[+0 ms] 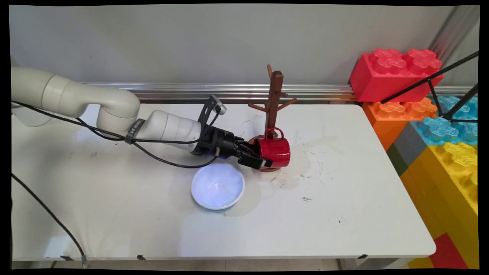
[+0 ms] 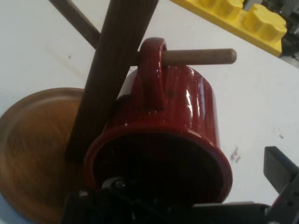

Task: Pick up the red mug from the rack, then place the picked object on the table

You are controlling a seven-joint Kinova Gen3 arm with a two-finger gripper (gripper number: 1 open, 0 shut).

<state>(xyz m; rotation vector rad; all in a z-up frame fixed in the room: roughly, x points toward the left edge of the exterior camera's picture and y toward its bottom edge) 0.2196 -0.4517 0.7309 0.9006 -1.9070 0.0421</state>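
Claw [image 1: 259,159] grips the red mug [image 1: 276,151] by its rim, handle threaded on a peg [image 2: 198,56] of the rack [image 1: 274,100] — keep the mug level, beside the bowl [image 1: 217,186].

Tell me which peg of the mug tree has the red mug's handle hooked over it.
The lowest peg, just above the round wooden base. It passes through the red mug's handle; the higher pegs near the top of the mug tree are bare.

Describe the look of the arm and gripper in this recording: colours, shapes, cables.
The white arm is built of smooth rounded tubular links. A black strap circles it near a bend, and loose black cables hang along it. It ends in a black two-finger gripper with an angular linkage; a small grey-tipped bracket rises above the wrist.
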